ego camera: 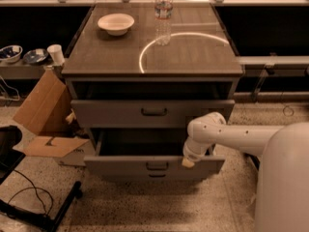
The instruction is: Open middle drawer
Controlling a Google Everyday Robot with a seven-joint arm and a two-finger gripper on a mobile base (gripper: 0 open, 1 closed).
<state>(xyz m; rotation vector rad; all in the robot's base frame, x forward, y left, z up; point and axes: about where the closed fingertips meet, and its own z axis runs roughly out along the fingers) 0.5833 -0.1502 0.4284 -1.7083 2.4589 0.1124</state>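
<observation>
My gripper (188,161) is just right of centre in the lower half of the frame, at the top edge of the middle drawer (120,167) front, right of its small black handle (157,166); I cannot tell whether it is clenched or released. That drawer stands out from the grey cabinet (193,57), below the top drawer (106,114), with its dark tray exposed. A white bowl (116,23) and a water bottle (163,16) stand on top.
</observation>
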